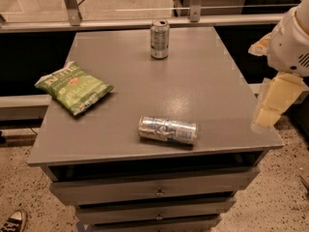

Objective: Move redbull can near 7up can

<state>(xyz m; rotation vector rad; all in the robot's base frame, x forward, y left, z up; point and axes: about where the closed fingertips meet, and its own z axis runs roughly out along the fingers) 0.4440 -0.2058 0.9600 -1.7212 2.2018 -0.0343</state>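
The redbull can [168, 130] lies on its side, long axis pointing toward the gripper [266, 116] hanging off its right end; the gripper is open.

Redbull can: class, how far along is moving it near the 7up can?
Done: nothing; the redbull can lies on its side at the front of the table, far from the upright 7up can at the back. In hand: the gripper hangs by the table's right edge, apart from both cans. Left: grasp the can and set it beside the 7up can.
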